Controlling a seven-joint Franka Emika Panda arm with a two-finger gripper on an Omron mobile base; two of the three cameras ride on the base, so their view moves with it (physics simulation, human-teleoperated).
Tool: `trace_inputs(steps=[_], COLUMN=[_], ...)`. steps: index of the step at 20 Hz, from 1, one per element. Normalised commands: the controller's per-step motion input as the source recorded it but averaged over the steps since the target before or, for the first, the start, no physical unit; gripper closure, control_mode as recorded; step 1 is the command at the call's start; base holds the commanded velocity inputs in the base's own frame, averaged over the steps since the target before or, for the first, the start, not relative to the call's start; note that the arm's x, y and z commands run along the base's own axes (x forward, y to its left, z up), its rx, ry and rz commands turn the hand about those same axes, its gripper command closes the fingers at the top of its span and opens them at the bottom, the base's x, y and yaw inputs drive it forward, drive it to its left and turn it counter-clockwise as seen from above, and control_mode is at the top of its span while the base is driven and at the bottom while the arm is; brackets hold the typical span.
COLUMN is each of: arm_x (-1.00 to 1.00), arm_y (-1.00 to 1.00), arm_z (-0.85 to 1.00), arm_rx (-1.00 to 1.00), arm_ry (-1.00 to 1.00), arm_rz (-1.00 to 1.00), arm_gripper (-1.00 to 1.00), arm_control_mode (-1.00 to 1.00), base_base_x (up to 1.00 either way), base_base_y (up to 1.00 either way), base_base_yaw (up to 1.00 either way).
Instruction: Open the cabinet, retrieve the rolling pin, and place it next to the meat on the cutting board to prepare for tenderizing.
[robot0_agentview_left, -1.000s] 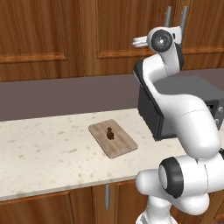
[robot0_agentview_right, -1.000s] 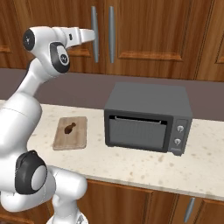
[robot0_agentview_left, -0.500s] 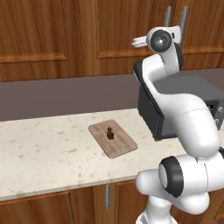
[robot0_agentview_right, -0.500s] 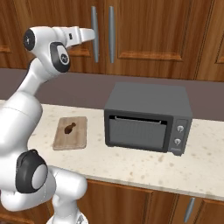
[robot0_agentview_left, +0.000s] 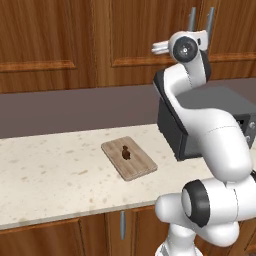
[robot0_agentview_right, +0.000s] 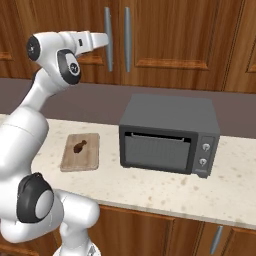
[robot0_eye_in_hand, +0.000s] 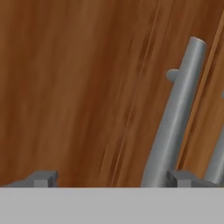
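Note:
The cabinet (robot0_agentview_right: 60, 12) stands shut above the counter, and its grey bar handle (robot0_agentview_right: 107, 20) runs down beside the door seam. My gripper (robot0_agentview_right: 106, 40) is raised to that handle and is open. In the hand view the handle (robot0_eye_in_hand: 175, 118) rises just inside my right fingertip (robot0_eye_in_hand: 183, 177), with my gripper (robot0_eye_in_hand: 113, 178) facing the door and nothing between its fingers. The cutting board (robot0_agentview_left: 129, 158) lies flat on the counter with the meat (robot0_agentview_left: 125, 153) on it; from the right they are the cutting board (robot0_agentview_right: 81, 151) and the meat (robot0_agentview_right: 78, 147). The rolling pin is out of view.
A dark grey oven (robot0_agentview_right: 170, 135) sits on the speckled counter (robot0_agentview_left: 50, 175) right of the board. A second bar handle (robot0_agentview_right: 127, 25) belongs to the neighbouring door. Low cabinet doors with small handles (robot0_agentview_left: 122, 225) run under the counter.

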Motion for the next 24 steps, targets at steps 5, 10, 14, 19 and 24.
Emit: trace_inputs(steps=[5, 10, 14, 19, 24], arm_x=[-0.03, 0.02, 0.26, 0.16, 0.14], arm_y=[-0.11, -0.06, -0.40, -0.01, -0.01], arm_z=[0.00, 0.00, 0.06, 0.00, 0.00], arm_rx=[0.02, 0.04, 0.19, 0.11, 0.06], arm_ry=[-0.06, 0.00, 0.00, 0.00, 0.00], arm_rz=[0.00, -0.01, 0.01, 0.04, 0.09], arm_gripper=[-1.00, -1.00, -1.00, -1.00, -1.00], arm_control_mode=[-1.00, -1.00, -1.00, -1.00, -1.00], base_base_x=[0.00, 0.00, 0.00, 0.00, 0.00], base_base_y=[0.00, 0.00, 0.00, 0.00, 0.00], base_base_yaw=[0.00, 0.00, 0.00, 0.00, 0.00])
